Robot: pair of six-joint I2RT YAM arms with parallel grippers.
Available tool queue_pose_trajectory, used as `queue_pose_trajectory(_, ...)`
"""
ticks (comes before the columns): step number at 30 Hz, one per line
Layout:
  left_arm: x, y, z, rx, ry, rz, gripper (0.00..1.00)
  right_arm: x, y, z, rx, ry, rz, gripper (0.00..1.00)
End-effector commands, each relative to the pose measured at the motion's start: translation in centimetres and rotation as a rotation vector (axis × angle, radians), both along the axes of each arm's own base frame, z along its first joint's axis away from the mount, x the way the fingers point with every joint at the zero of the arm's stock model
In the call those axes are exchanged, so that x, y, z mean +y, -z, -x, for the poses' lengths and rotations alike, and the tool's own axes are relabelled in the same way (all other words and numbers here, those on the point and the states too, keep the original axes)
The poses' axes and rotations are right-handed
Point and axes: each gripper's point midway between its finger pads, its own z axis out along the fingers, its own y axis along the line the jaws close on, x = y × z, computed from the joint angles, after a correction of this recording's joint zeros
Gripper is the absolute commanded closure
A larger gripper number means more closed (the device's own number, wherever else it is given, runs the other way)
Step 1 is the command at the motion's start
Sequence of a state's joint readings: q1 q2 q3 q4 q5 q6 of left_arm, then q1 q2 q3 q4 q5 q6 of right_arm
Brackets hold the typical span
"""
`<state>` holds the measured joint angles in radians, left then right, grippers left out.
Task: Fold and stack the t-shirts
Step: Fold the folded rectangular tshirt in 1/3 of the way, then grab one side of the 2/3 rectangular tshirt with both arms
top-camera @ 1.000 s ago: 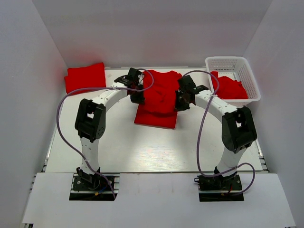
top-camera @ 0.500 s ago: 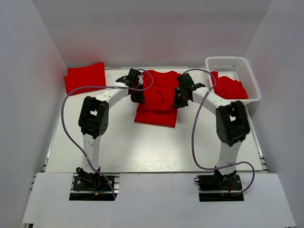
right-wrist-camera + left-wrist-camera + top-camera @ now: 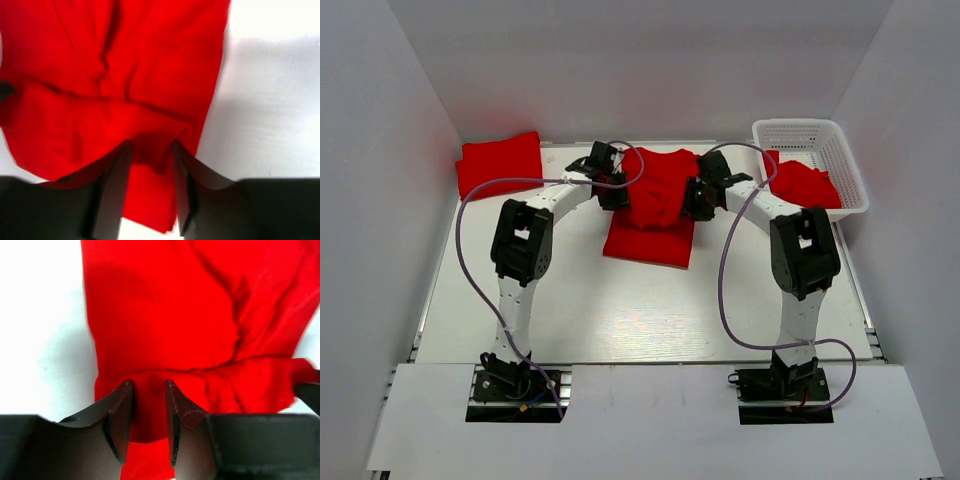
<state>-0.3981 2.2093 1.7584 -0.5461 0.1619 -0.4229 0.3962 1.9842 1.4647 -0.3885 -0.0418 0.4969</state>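
Left pincer (image 3: 149, 384), right pincer (image 3: 151, 144) parted over rumpled red cloth t-shirt (image 3: 656, 192).

Parted left end effector (image 3: 149, 384) straddles t-shirt (image 3: 165, 315) fold.

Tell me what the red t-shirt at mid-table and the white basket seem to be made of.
The red t-shirt looks like soft knit cloth, perhaps cotton, with a matte finish: it creases and lies in limp folds with no shine. The white basket looks like moulded plastic, smooth: its walls are a rigid, even lattice of holes. Whether it is glossy is hard to tell.
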Motion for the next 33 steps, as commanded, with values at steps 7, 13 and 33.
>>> queue_pose_trajectory(7, 0.6, -5.2, -7.6, -0.167, -0.09, 0.121, 0.12, 0.2, -3.7, -7.6, -0.148, 0.068, -0.122, 0.3)
queue_pose_trajectory(13, 2.6, -6.6, -7.6, -0.183, -0.125, 0.091, 0.0, -1.2, -5.2, -8.2, -0.196, 0.058, -0.085, 0.1)
queue_pose_trajectory(33, 7.2, -4.3, 6.2, -0.117, -0.037, -0.049, 0.0, -2.5, -2.5, 5.7, -0.077, -0.097, -0.011, 0.1)
